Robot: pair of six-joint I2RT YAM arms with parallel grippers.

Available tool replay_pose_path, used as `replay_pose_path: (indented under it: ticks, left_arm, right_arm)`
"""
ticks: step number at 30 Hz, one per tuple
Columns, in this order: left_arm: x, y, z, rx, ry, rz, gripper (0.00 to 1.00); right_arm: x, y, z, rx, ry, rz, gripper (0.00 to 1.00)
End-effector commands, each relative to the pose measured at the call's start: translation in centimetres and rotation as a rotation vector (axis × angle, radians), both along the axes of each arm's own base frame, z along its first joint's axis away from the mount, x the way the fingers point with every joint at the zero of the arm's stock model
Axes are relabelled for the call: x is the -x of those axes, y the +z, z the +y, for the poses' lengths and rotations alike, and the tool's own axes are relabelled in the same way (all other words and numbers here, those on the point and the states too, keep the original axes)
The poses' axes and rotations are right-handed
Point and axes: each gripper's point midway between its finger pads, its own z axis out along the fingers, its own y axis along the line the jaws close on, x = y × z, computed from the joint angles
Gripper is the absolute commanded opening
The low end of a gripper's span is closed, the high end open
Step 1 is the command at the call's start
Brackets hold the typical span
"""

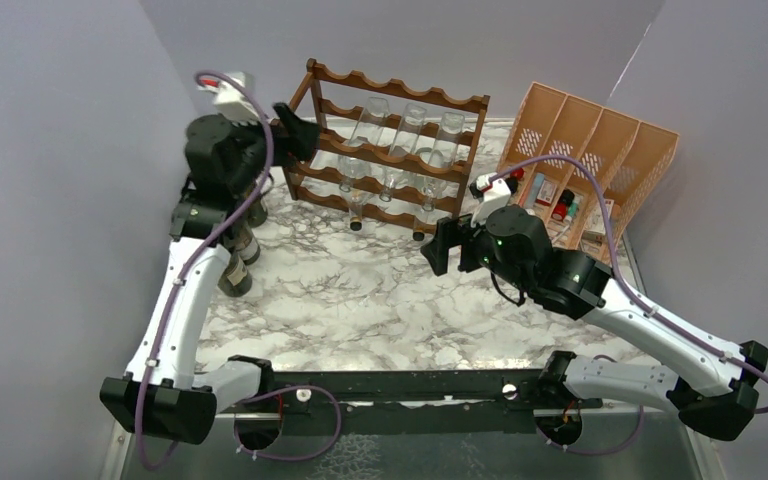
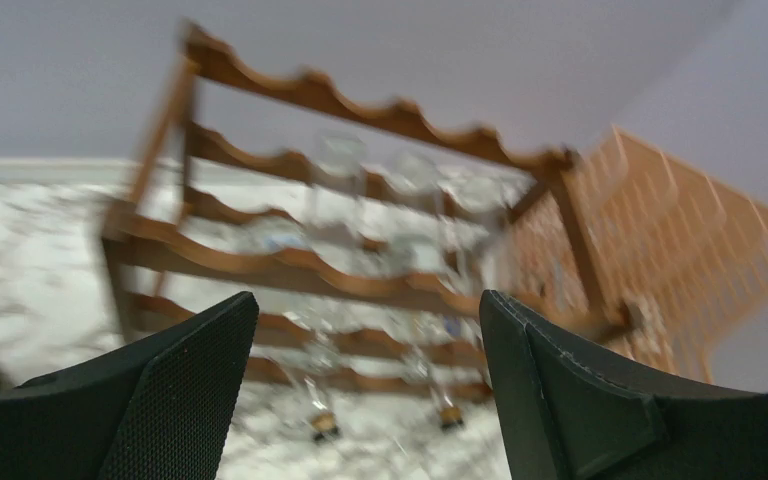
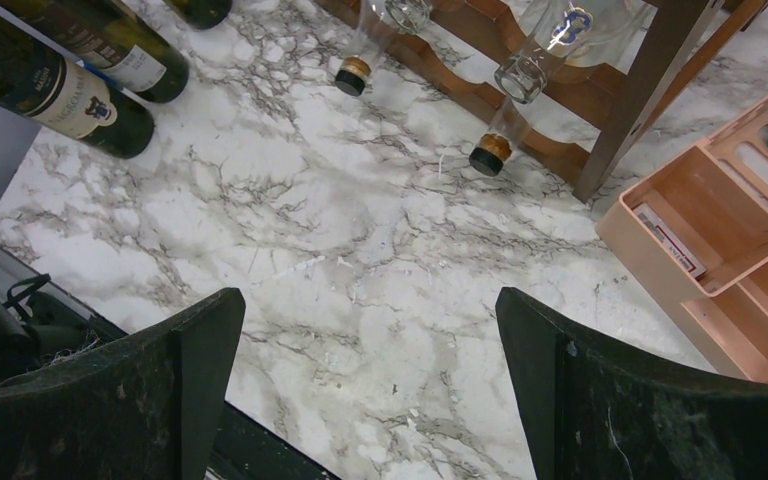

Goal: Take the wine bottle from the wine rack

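Far left on my bench (image 1: 360, 300), dark bottles (image 1: 238, 272) stand upright. My left hand (image 1: 303, 133) is released and empty, up by the left end post of the wine rack (image 1: 400, 92). Clear wine bottles (image 1: 370, 122) lie in its middle tiers, necks toward me. My right hand (image 1: 440, 246) hangs released above the bench, in front of the rack's right end.

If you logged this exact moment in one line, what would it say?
left end effector open, empty, near wine rack | right end effector open, empty, over table | clear bottles in rack
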Motion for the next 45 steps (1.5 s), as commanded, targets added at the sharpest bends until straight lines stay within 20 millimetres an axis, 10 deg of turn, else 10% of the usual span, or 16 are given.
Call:
replay_pose_path:
  ticks: [1, 12, 19, 30, 45]
  left_arm:
    - [3.8, -3.0, -8.2, 0.036, -0.259, 0.037, 0.87]
    - [9.1, -15.2, -14.7, -0.020, -0.370, 0.258, 0.87]
    - [8.0, -19.7, -16.5, -0.166, -0.345, 0.319, 0.85]
    - [1.7, -20.6, -18.3, -0.251, -0.239, 0.241, 0.70]
    - [-2.1, -23.0, -18.2, -0.313, -0.150, 0.245, 0.69]
  right_arm:
    - [-0.6, 0.1, -0.4, 0.027, -0.024, -0.027, 0.99]
    - [-0.8, 0.8, -0.9, -0.001, -0.041, -0.067, 0.99]
    - [-1.1, 0.8, -0.9, 0.003, -0.056, -0.070, 0.99]
    - [-0.5, 0.9, -2.5, 0.000, -0.087, -0.069, 0.99]
    - [0.5, 1.6, -4.4, -0.030, -0.111, -0.088, 0.99]
